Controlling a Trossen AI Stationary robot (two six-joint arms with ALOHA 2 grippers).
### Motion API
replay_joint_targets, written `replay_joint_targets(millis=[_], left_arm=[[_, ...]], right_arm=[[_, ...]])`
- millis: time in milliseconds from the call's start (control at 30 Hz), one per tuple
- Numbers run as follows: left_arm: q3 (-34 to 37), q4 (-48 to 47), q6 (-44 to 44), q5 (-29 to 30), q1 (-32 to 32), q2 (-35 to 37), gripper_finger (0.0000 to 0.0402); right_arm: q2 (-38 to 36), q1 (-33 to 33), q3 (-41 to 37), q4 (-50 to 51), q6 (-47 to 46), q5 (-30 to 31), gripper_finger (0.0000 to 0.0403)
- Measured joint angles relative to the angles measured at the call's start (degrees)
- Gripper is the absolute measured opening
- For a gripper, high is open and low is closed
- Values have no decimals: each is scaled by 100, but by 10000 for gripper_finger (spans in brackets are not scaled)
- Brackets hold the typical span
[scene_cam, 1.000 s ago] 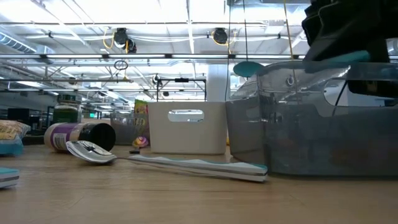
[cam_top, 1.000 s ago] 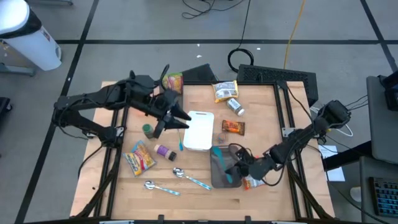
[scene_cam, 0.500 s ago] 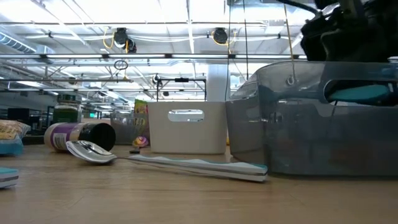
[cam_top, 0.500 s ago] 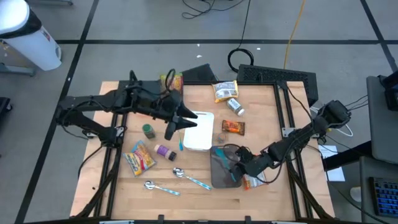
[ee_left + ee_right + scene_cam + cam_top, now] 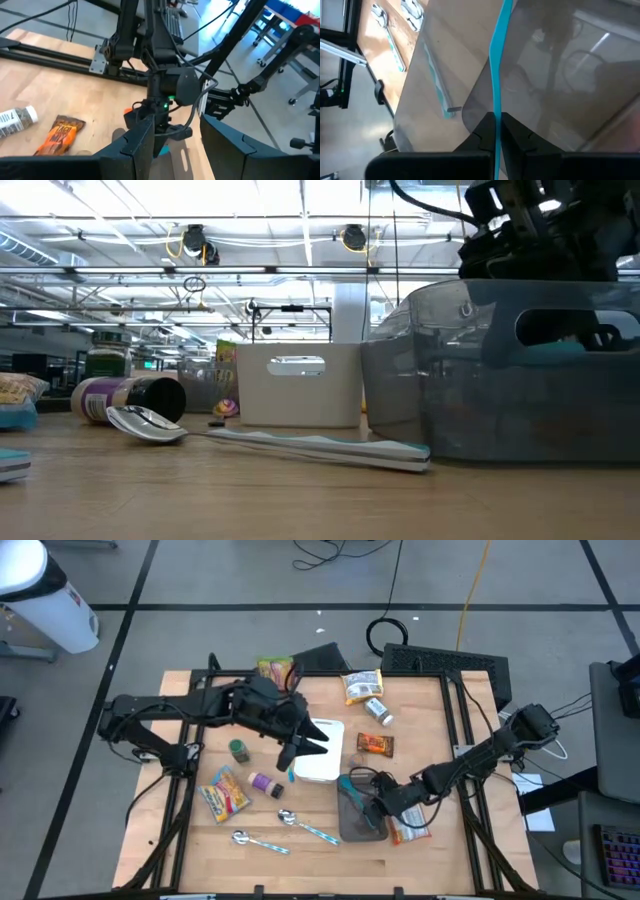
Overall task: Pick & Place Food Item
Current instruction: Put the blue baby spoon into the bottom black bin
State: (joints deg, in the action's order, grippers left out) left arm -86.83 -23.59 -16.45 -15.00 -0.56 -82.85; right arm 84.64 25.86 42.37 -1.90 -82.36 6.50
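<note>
My right gripper (image 5: 372, 805) is shut on a thin teal utensil (image 5: 498, 60) and reaches into the grey see-through bin (image 5: 350, 828) at the near right. The low view shows the teal utensil (image 5: 560, 352) inside the bin (image 5: 480, 380). My left gripper (image 5: 308, 740) hovers open over the white container (image 5: 322, 762) in the middle, with nothing between its fingers (image 5: 137, 145). Food packets lie around: a yellow bag (image 5: 362, 686), a brown-orange packet (image 5: 375, 744), a yellow-red bag (image 5: 226, 793). My right gripper pinches the teal utensil's thin handle (image 5: 495, 107) between its two fingers. The fingers slant down from the table's right side, and the handle runs on past them, edge-on, into the bin. Whether the utensil's far end rests on the bin's floor, I cannot tell.
A purple can (image 5: 265, 783), a green-lidded jar (image 5: 238, 749), a small bottle (image 5: 377, 712) and two spoons (image 5: 262, 841) (image 5: 306, 828) lie on the wooden table. An orange packet (image 5: 408, 832) sits under my right arm. A colourful bag (image 5: 278, 670) lies at the far edge.
My left gripper has moved toward the table's right and a little down, coming over the white container. My right gripper has gone left and down with the teal utensil, whose head has sunk from above the bin's rim into the bin.
</note>
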Motion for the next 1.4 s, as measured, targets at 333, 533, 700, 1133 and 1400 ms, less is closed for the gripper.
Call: replay_joint_targets(millis=[333,533,700,1133,1400], left_arm=[[0,-17,129,-2,0,0,166],[0,-18,131,-4,0,0,166],[0,-20,131,-7,0,0,166],[0,-20,91,-11,0,2,166],[0,-20,54,-59,0,2,166]], right_arm=[[59,-32,0,66,-99,-209,0],[59,-74,0,47,-97,-210,1],[59,-71,0,42,-97,-216,15],[59,-67,0,-39,2,-231,24],[57,-67,0,-132,88,-233,60]])
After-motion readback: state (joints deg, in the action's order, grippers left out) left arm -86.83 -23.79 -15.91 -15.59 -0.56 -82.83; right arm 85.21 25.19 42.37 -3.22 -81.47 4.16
